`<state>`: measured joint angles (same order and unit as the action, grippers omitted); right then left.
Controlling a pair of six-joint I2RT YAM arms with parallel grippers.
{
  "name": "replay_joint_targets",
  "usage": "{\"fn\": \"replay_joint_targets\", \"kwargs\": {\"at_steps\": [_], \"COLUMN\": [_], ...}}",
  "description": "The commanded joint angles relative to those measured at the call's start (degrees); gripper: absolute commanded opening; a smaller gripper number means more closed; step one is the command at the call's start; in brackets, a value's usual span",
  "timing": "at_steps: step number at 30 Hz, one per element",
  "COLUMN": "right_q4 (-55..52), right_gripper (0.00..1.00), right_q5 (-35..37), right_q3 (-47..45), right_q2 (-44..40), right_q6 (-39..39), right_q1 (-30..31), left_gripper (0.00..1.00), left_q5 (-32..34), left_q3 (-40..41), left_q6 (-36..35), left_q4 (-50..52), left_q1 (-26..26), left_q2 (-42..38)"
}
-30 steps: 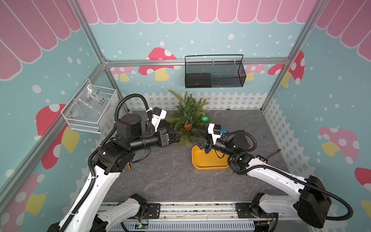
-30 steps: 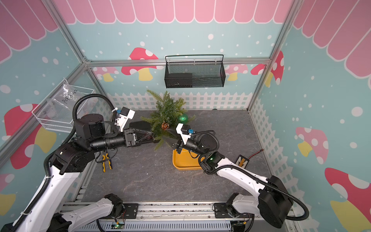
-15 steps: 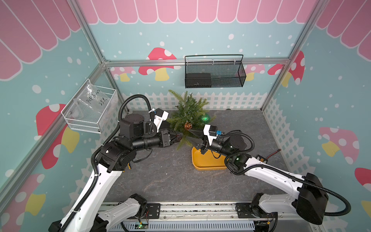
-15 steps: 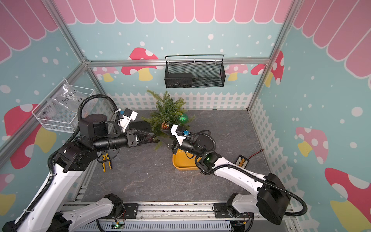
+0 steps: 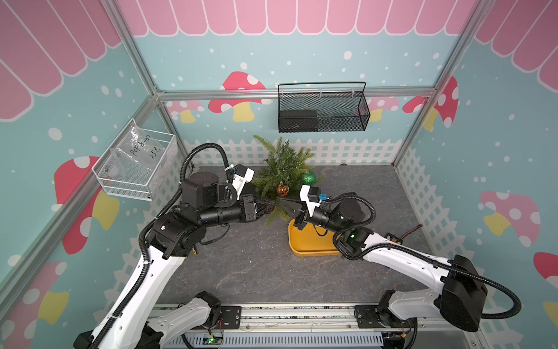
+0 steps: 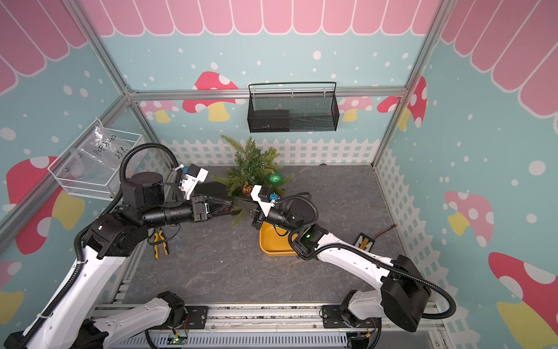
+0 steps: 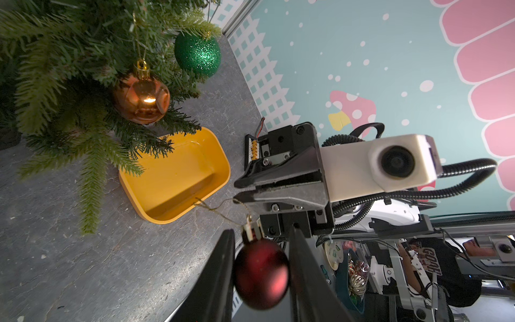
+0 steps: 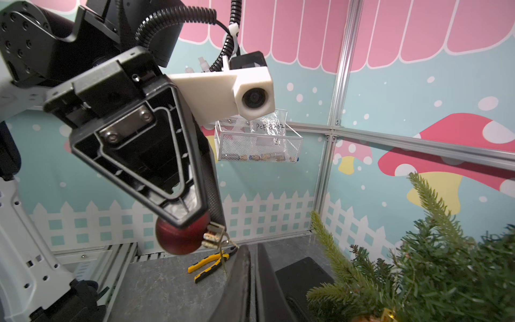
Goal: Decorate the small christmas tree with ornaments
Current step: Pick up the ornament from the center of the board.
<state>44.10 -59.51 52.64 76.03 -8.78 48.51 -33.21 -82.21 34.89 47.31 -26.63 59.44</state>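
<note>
- L gripper (image 7: 262, 234) clamped on red bauble (image 7: 260, 274), held off the table, just in front of the low branches.
- R gripper (image 7: 237, 192) nearly shut beside its gold hanger string (image 7: 214, 207).
- Below R wrist: yellow tub (image 5: 305, 241).
- Back, by fence: small xmas tree (image 5: 282, 169) w/ copper bauble (image 5: 283, 189) & green glitter bauble (image 5: 308, 177) hanging on it.

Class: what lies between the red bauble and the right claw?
A thin gold thread, running from the red bauble cap to beside the tips of the nearly shut right claw. The left wrist view shows it.
</note>
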Motion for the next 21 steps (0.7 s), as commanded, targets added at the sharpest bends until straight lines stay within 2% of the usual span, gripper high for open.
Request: {"fn": "replay_joint_targets", "kwargs": {"at_steps": [1,7,8,9,11,15,21], "right_q4": [0.35,-1.3,-1.54,-1.64,-1.16,-0.51,-0.15], "right_gripper": [0.0,0.0,0.09,0.25,0.37,0.4,0.37], "right_q5": [-1.31,-0.88,-0.66,-0.23,-0.24,-0.74,-1.59], "right_q3": [1.62,0.97,0.97,0.8,-0.13,-0.28,1.36], "right_q2": [0.04,-0.61,-0.62,-0.84,-1.39,-1.36,0.79], "right_q6": [1.52,2.17,1.98,1.79,2.17,2.09,1.79], "right_q1": [0.52,0.52,0.53,0.49,0.53,0.62,1.24], "left_gripper": [0.13,0.13,0.13,0.13,0.13,0.13,0.13], "left_q5": [0.24,0.13,-0.17,-0.29,-0.46,-0.89,-1.5], "left_q3": [1.05,1.96,2.1,2.23,2.42,2.49,2.93], "left_q6": [-0.97,-0.88,-0.87,-0.79,-0.79,-0.63,-0.36], "left_q4": [-0.22,-0.63,-0.64,-0.69,-0.7,-0.66,-1.21], "left_q1": [0.73,2.37,2.59,2.66,2.81,2.84,2.87], "left_q2": [-1.16,-1.96,-1.96,-1.96,-2.05,-2.29,-2.57]}}
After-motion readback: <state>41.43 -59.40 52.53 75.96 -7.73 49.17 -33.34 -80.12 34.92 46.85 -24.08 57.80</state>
